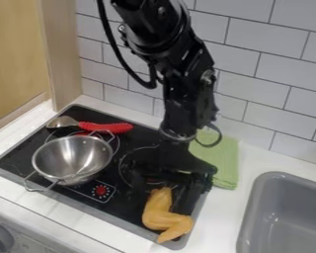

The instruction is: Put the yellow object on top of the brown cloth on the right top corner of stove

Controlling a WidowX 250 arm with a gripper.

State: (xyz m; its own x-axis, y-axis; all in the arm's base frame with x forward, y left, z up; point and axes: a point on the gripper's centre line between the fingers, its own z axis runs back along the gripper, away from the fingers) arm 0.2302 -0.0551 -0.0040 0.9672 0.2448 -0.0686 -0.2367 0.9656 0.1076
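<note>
Smooth yellow toy [162, 215] on the stove [131, 208].
It was bent, with a tapered end; whether the end effector [172, 182] was spread could not be told.

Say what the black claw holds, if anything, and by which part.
It can't be told: the black gripper hangs at the upper end of the bent, smooth yellow object, any contact unclear.
</note>
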